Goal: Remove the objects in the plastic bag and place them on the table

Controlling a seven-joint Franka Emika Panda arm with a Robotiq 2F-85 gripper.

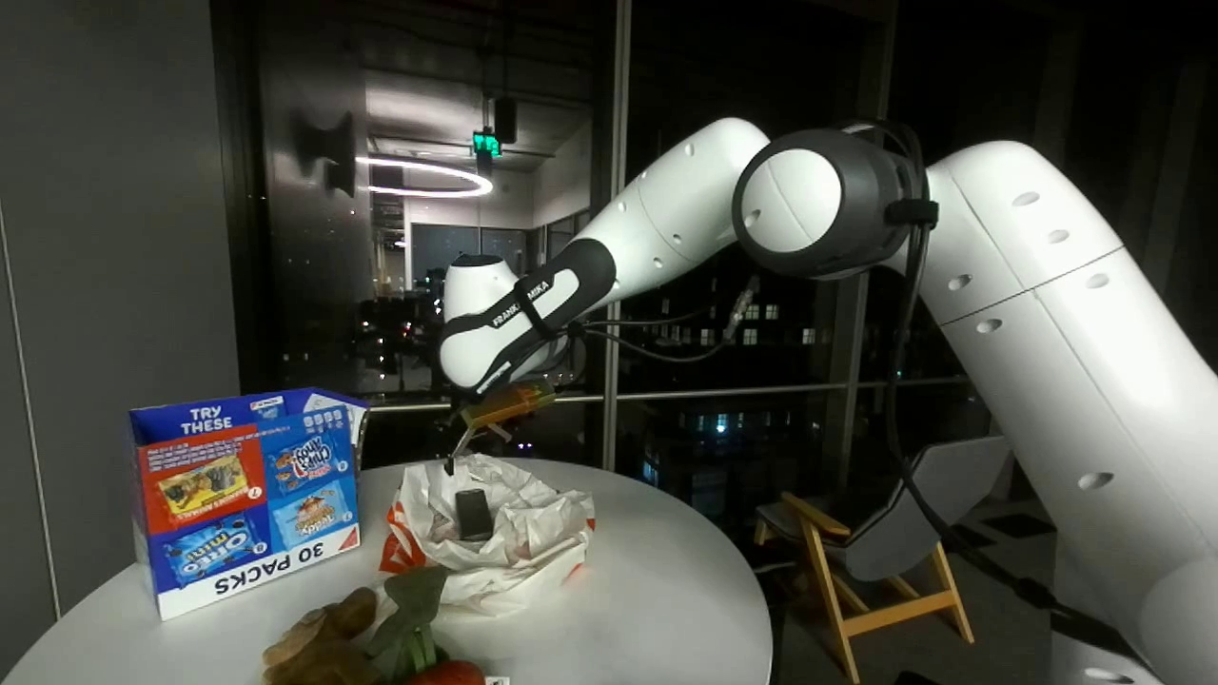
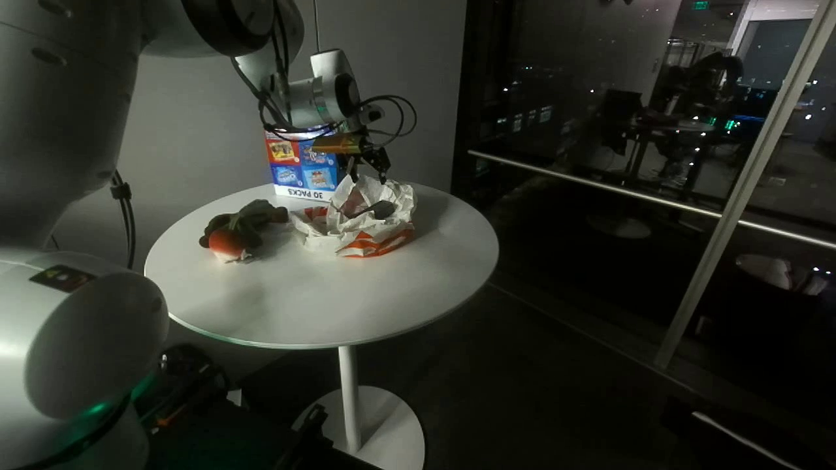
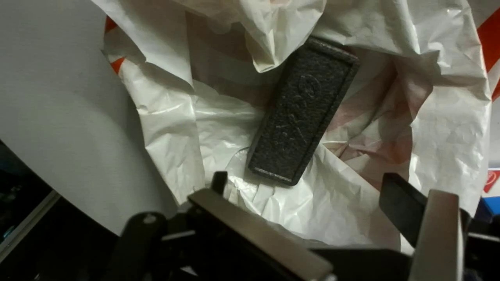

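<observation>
Your fingers (image 3: 402, 207) stand wide apart and hold nothing. In the wrist view, the dark block (image 3: 302, 113) lies inside the plastic bag (image 3: 168, 128), on the far side of the fingers, its far end slanting to the right; its near end falls between the lines of the two fingers, closer to the left one. A fold of the bag hangs at the block's far left edge. In both exterior views your fingers are at the bag's far rim; whether they touch it, you cannot tell. In an exterior view the snack box (image 1: 247, 499) stands just left of the bag. In an exterior view a red-and-white item (image 2: 227, 247) lies left of it, and the surface (image 2: 313, 300) runs broadly to the near edge, less so to the right.
</observation>
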